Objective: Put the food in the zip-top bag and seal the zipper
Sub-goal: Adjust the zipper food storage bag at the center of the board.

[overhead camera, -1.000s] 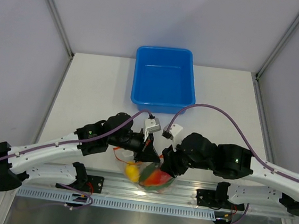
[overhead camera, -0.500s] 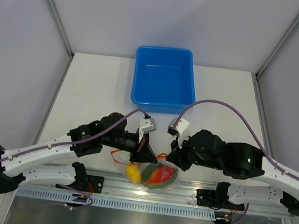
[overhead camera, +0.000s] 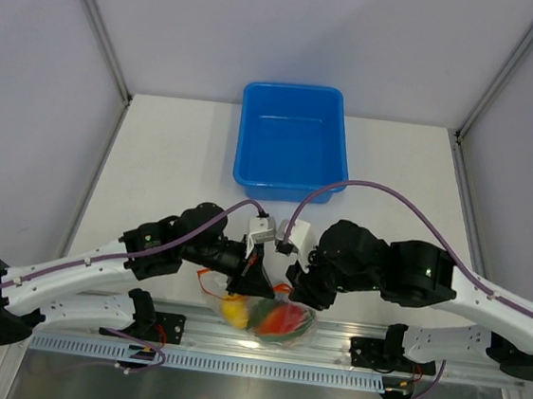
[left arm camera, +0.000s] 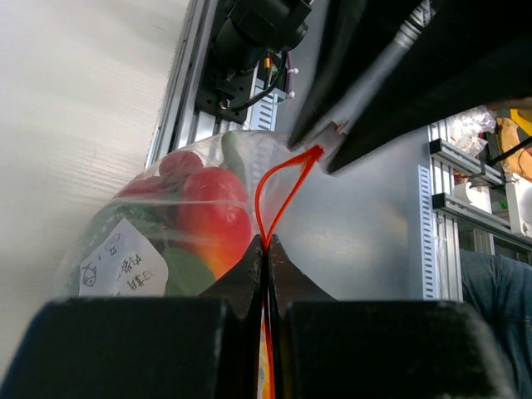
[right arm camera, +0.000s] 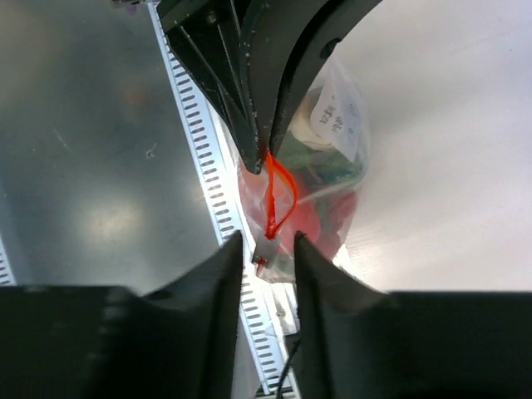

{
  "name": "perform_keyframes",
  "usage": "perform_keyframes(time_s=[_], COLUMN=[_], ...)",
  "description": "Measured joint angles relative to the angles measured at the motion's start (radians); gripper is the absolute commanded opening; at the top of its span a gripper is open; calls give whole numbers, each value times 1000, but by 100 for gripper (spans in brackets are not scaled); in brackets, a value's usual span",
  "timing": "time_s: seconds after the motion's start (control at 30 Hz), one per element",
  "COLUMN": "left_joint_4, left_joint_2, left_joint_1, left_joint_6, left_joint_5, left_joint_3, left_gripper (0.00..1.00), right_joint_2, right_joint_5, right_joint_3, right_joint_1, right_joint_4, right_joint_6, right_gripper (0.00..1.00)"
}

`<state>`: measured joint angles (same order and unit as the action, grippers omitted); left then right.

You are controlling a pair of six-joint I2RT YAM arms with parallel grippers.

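The zip-top bag, clear and crinkly, hangs at the table's near edge. The food inside shows as a red piece, a yellow one and green bits. My left gripper is shut on the orange-red zipper, whose two strips loop apart beyond its tips. They meet again at a small white slider. My right gripper faces the left one, jaws a narrow gap apart. The slider sits between its tips with a sliver of space on each side.
A blue tub stands at the back middle of the table. A slotted metal rail runs along the near edge under the bag. Both arms crowd together over the bag; side frame posts stand at left and right.
My right gripper has risen a little and turned, close to the left gripper, and its jaws have narrowed round the slider. The left gripper keeps its hold, and the bag has shifted slightly.
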<state>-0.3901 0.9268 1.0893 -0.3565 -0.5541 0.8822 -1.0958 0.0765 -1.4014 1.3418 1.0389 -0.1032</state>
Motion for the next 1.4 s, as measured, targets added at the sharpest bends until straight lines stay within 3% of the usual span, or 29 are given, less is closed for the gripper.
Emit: perform_keyframes(time_s=[0.07, 0.17, 0.6, 1.13, 1.2, 1.3, 1.33, 1.4], left_joint_4=[-8, -39, -72, -93, -93, -93, -93, -93], left_joint_2=[-1, -9, -52, -43, -43, -42, -41, -38], left_joint_1=[0, 1, 2, 2, 2, 2, 2, 2], left_joint_6=[-2, -35, -164, -176, -176, -176, -176, -176], left_joint_5=[9, 55, 144, 139, 137, 133, 132, 132], left_joint_3=[-3, -5, -5, 16, 18, 21, 22, 22], left_gripper=[1, 1, 1, 0, 0, 1, 0, 0], right_joint_2=[3, 40, 419, 329, 331, 354, 366, 389], right_joint_5=[-6, -31, -137, -230, -232, -240, -244, -250], right_joint_3=[0, 25, 407, 549, 568, 611, 624, 649], right_joint_1=[-4, -10, 10, 45, 45, 48, 49, 50], right_joint_4=[-2, -32, -292, -550, -571, -604, -612, -628], right_joint_6=[-2, -23, -282, -254, -254, -254, -256, -257], right_gripper=[51, 58, 57, 56, 54, 42, 22, 1])
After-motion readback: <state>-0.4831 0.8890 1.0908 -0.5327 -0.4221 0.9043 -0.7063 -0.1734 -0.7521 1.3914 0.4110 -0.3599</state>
